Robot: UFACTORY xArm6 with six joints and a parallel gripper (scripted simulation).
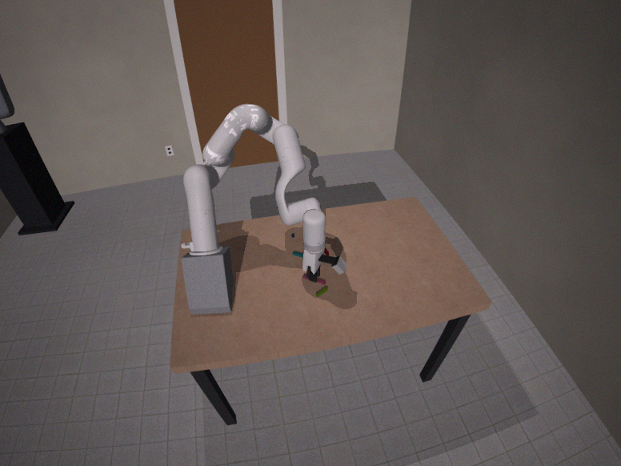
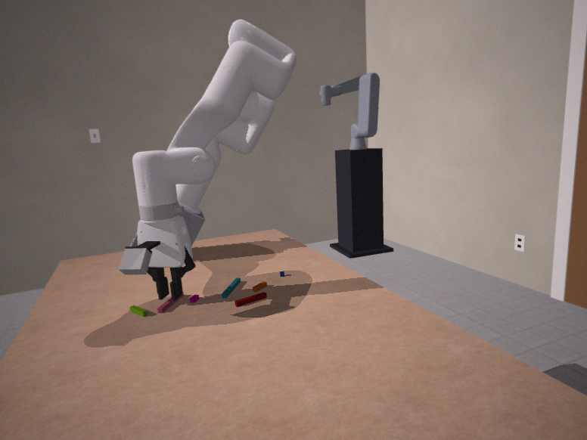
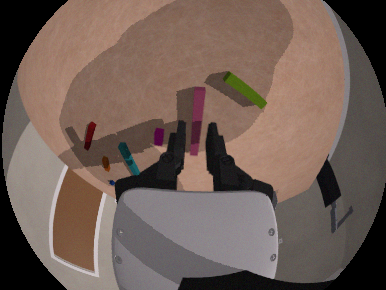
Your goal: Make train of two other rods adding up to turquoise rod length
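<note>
Brown and matte, the table (image 2: 427,379) carries all the rods inside the shadow cast by the arm. We note the gripper (image 2: 169,287) pointing straight down over the near end of the pink rod (image 2: 169,303), which lies flat on the surface. In the wrist view the pink rod (image 3: 197,119) runs away from the camera, its near end lying between the two dark fingers. We read the jaws as partly closed, standing at a narrow gap; whether the pads actually press the rod we cannot tell from these views. To one side of the pink rod lies the lime rod (image 2: 138,310), apart from it and turned at an angle. On the other side sits the short magenta rod (image 2: 194,298), close by but not touching. Farther along we find the turquoise rod (image 2: 231,287), then the red rod (image 2: 250,299) and the orange rod (image 2: 259,286), with the small blue rod (image 2: 281,274) beyond them. We see no two rods lying end to end.
</note>
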